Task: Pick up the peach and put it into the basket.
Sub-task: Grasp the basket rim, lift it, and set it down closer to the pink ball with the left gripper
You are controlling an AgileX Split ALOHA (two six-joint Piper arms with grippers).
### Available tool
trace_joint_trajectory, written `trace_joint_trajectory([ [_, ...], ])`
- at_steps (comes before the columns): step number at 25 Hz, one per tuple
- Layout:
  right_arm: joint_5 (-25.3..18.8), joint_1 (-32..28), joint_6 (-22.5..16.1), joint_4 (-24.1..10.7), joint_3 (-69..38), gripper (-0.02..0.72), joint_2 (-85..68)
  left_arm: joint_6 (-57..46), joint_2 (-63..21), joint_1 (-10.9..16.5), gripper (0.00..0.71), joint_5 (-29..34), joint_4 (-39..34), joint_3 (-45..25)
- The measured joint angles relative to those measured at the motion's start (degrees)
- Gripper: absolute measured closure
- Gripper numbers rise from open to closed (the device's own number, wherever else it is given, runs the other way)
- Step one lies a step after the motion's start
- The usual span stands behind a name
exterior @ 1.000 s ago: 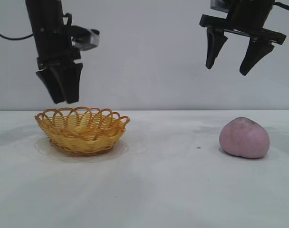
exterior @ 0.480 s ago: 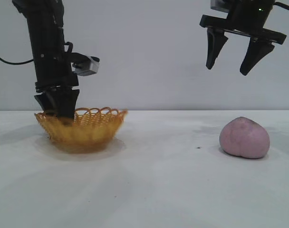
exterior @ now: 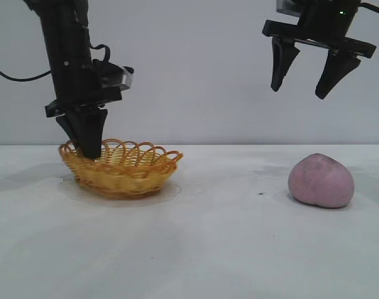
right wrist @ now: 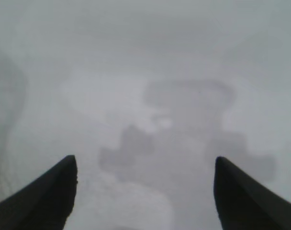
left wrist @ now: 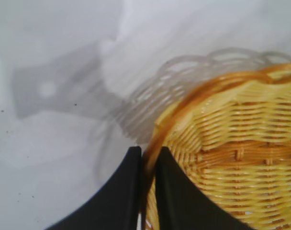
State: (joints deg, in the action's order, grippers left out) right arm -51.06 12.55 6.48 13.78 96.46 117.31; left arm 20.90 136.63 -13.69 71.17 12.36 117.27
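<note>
At the basket's (exterior: 124, 167) nine-o'clock rim, the left gripper (exterior: 90, 148) is pinching the wicker; the right gripper (exterior: 305, 80) is hovering spread above the peach (exterior: 320, 180), well apart at three o'clock. Dragging risks tipping the basket.

White table (exterior: 196, 249) bearing basket (exterior: 124, 171) and peach (exterior: 320, 180).

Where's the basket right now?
In the exterior view the basket sits on the table at the left, its rim pinched by the left gripper. The peach lies far to its right.
</note>
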Motion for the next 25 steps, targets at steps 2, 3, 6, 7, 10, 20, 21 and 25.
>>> trace_joint_trajectory([
  [2,-0.02,0.00,0.00,-0.13,0.00,0.195,0.00,-4.41,-1.70,0.00,0.710,-0.26,0.00,0.00],
  [3,-0.13,0.00,0.00,-0.24,0.00,0.195,0.00,-6.64,-2.62,0.00,0.710,-0.48,0.03,0.00],
  [6,-0.24,0.00,0.00,-0.24,0.00,0.195,0.00,-12.36,-5.21,0.00,0.710,-0.93,0.26,-0.28],
  [7,-0.24,0.00,0.00,-0.24,0.00,0.195,0.00,-13.98,-6.09,0.00,0.710,-0.93,0.49,-1.00],
  [10,-0.24,0.00,0.00,-0.24,0.00,0.195,0.00,-16.72,-9.45,0.00,0.710,-1.05,2.14,-5.13],
  [20,-0.24,0.00,0.00,-0.35,0.00,0.195,0.00,-17.58,-18.83,-1.17,0.710,-9.55,15.47,-28.56],
  [21,-0.24,0.00,0.00,-0.35,0.00,0.195,0.00,-17.30,-19.10,-1.56,0.710,-11.59,17.07,-30.69],
  [25,-0.24,0.00,0.00,-0.35,0.00,0.195,0.00,-15.70,-19.18,-3.64,0.710,-19.87,21.12,-36.45],
])
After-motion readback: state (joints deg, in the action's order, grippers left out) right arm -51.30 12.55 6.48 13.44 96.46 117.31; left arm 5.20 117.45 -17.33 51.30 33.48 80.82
